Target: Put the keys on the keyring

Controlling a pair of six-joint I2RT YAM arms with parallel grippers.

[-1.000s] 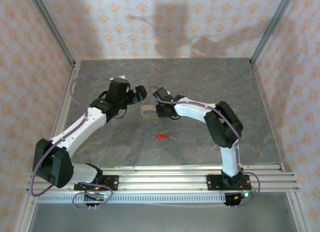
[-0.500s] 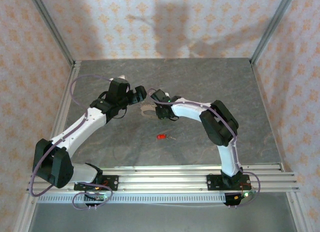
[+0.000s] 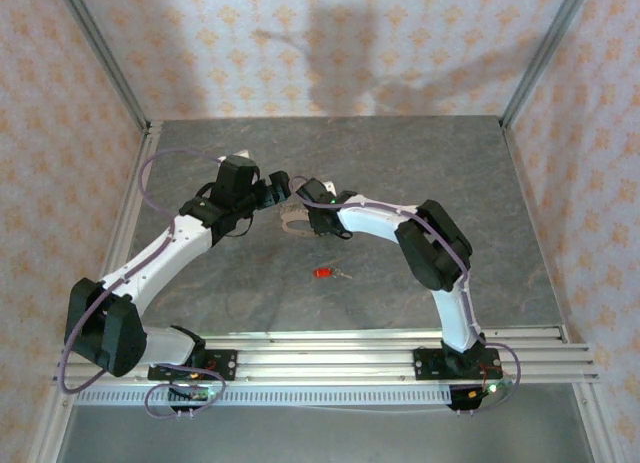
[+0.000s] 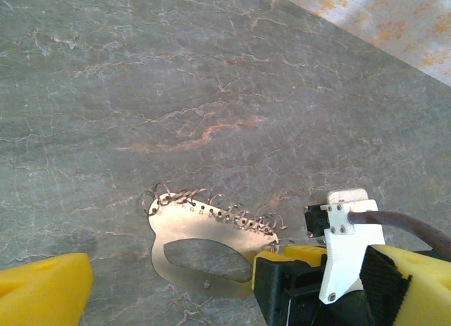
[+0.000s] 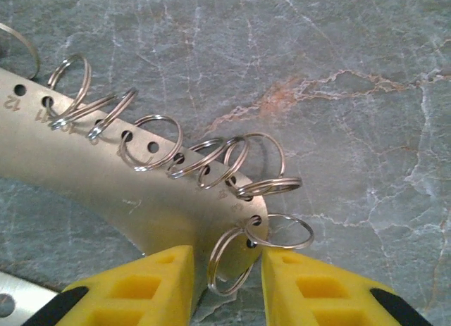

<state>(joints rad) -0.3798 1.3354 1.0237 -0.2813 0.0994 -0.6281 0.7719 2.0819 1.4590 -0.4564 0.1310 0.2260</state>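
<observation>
Grey marble tabletop (image 3: 400, 153), patterned walls. Task barely begun: red key (image 3: 322, 273) lies loose, near of both grippers, well apart from keyring (image 5: 106, 182), not threaded yet. R gripper (image 5: 227, 273) part open, fingers straddling one end split ring, nothing clamped. L gripper (image 3: 280, 193) just left of keyring, looks wide open, empty.

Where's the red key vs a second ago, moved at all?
No. The red key sits in the same spot, same gap above the front rail.
</observation>
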